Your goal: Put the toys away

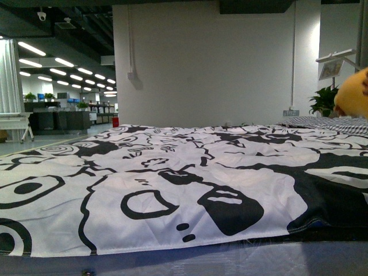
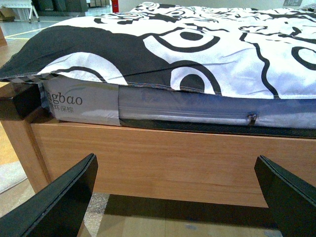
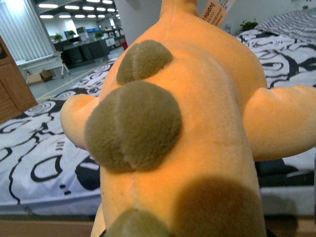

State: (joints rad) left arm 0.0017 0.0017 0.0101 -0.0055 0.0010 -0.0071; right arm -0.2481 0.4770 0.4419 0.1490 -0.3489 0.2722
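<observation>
The orange-yellow plush animal fills the right wrist view, showing brown round spots, stubby limbs and an orange label. My right gripper is shut on it, its fingers hidden under the plush body. The toy hangs above the bed's black-and-white cover. In the front view only a rounded part of the toy shows at the far right edge, above the bed. My left gripper is open with nothing between its black fingers. It sits low, facing the wooden bed frame from the side.
A bed with a black-and-white cartoon cover spans the front view. A striped pillow and a potted plant are at the back right, before a white wall. The grey mattress rests on the frame, with floor below it.
</observation>
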